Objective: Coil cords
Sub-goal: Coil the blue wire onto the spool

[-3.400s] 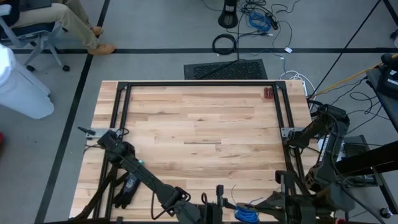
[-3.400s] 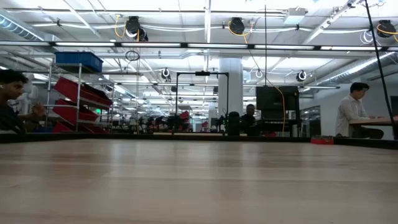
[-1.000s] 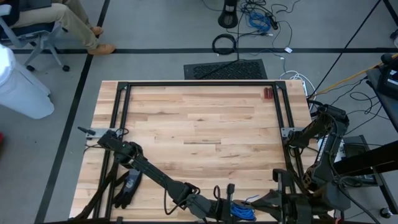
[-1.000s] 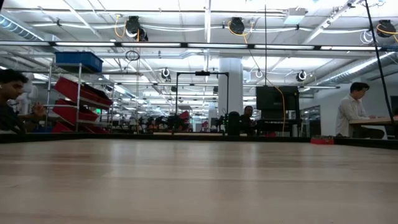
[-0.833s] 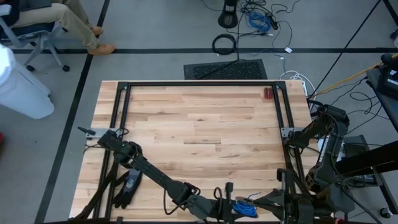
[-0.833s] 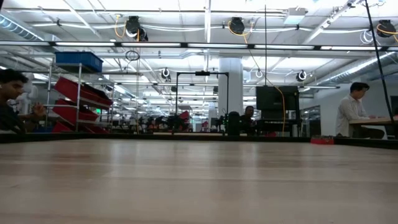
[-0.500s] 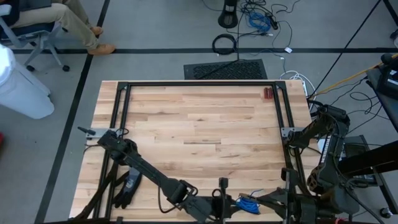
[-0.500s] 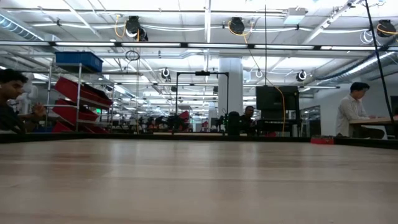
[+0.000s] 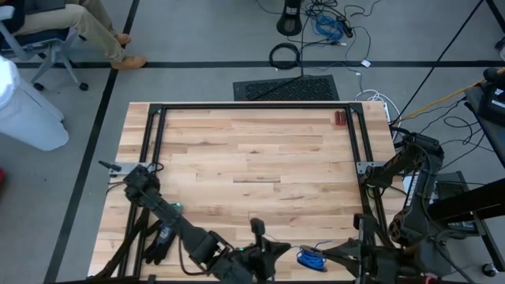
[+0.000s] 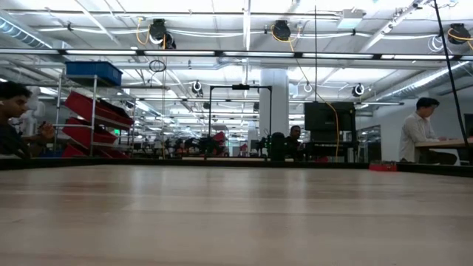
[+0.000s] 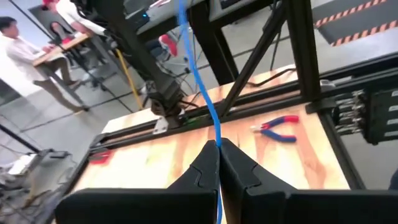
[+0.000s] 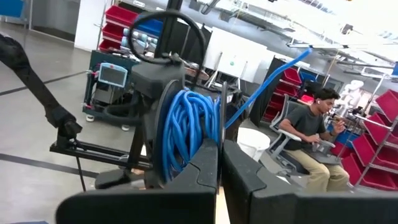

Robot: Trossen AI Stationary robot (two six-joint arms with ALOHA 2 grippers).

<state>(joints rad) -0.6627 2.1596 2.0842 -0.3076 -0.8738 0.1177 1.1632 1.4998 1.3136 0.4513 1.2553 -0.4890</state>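
Observation:
The cords are one thin blue cord, wound into a small coil [image 9: 312, 256] at the table's near edge. A tail [image 12: 267, 81] runs out of the coil. My right gripper [image 9: 327, 257] is shut on the coil's spool. My left gripper [image 9: 276, 251], just left of the coil, is shut on the tail [image 11: 198, 74]. The low view shows neither gripper nor the cord. My left gripper pinches the tail [image 11: 215, 135] between its two fingertips. The cord leaves the tips in a straight, taut line and is clear of the table. My right gripper pinches the rim of the coil's spool between its two fingers. The fingers point about level. The loops stand upright in the hold, and the tail leads off taut from their upper side.
A black glove [image 9: 162, 238] lies at the near left under my left arm. Red-and-blue-handled pliers [image 9: 340, 118] lie at the near right by the black frame [image 9: 252, 106]. A thick black cable ring [image 9: 284, 55] lies on the floor beyond. People sit in the room behind.
My left gripper has moved from right beside the coil toward the table's far edge and a little down. It has rolled and tipped up toward level. The tail has been drawn out straight from the coil. My right gripper has kept the coil almost still.

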